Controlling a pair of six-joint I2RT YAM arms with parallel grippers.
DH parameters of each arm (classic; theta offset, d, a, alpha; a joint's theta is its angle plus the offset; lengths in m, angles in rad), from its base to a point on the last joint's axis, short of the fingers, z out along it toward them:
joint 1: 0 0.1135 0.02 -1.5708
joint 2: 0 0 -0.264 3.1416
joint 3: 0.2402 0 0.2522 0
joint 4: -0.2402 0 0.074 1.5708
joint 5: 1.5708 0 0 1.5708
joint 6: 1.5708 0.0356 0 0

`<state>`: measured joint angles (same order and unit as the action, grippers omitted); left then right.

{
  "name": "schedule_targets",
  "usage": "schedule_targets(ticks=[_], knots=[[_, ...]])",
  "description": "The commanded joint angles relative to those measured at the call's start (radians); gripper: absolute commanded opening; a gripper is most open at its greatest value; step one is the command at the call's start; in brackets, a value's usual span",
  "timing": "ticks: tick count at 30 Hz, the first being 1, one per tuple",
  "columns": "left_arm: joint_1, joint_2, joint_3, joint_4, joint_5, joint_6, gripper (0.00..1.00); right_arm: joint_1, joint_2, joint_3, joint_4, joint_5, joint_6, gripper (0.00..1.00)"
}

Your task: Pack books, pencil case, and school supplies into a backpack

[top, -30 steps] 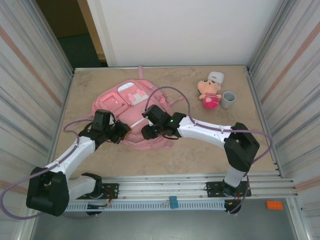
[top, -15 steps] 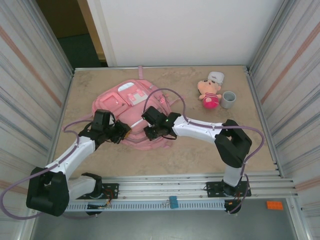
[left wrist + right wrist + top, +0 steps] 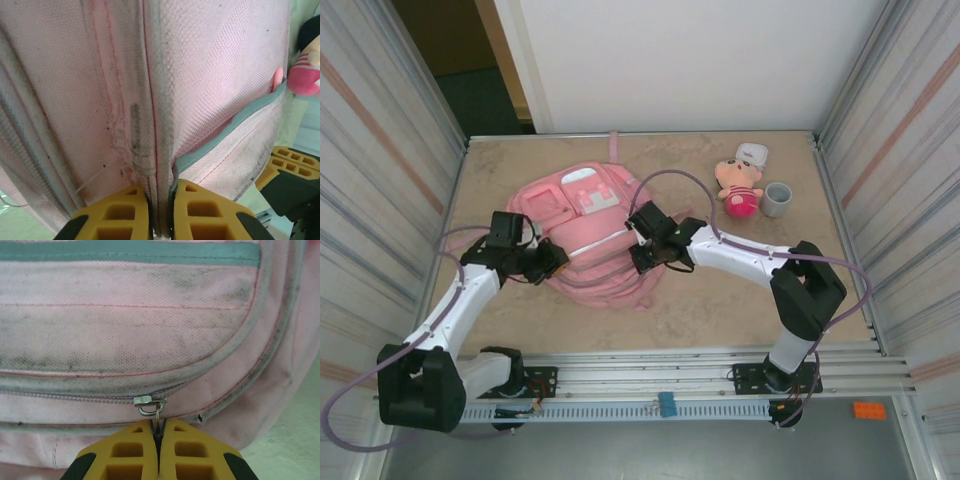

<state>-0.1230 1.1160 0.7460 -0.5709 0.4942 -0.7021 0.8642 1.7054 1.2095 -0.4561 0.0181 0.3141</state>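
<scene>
Pink fabric backpack [image 3: 582, 225]: lies flat on the tabletop, left of middle, carry loop toward the far edge, front pockets facing up.

Right gripper [image 3: 158, 432]: clenched on the thin metal zipper pull [image 3: 150, 402] at the pack's right near side, yellow pads pressed together with only the tab between them.

Left gripper [image 3: 160, 197]: pinching a piped seam on the pack's left near side, fabric bunched between the pads.

Hazards, as judged:
- Zipper pull is small and slick. A tug off the line of the teeth could slide it out of the pads.
- Seam pinch is shallow. If it slips, the whole pack would drag across the tabletop instead of the zip running.
- Loose fabric beside the slider could snag the teeth.

Arm pose:
- Left arm runs up from the near left corner, elbow out toward the left edge, wrist turned inward.
- Right arm folds at a high elbow near the right edge, forearm running low and leftward to the pack.

Plush doll [image 3: 738, 187] and grey cup [image 3: 777, 199]: far right corner, well apart from both arms.
</scene>
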Motion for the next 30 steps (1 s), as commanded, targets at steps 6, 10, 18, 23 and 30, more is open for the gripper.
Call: schedule_targets(ticks=[6,10,18,23,30], knots=[[0.155,0.071,0.132,-0.049,-0.026,0.246,0.0,0.188,-0.052,-0.053,0.107,-0.071,0.118,0.0],[0.161,0.129,0.193,-0.058,-0.013,0.263,0.19,0.232,-0.034,-0.031,0.173,-0.06,0.164,0.0],[0.131,-0.144,0.026,-0.041,0.022,-0.033,0.47,0.207,-0.017,-0.002,0.204,-0.096,0.177,0.0],[0.081,-0.32,-0.138,0.034,0.022,-0.258,0.48,0.19,-0.013,-0.003,0.182,-0.108,0.165,0.0],[-0.007,-0.259,-0.168,0.162,0.02,-0.348,0.48,0.195,-0.008,0.003,0.181,-0.119,0.161,0.0]])
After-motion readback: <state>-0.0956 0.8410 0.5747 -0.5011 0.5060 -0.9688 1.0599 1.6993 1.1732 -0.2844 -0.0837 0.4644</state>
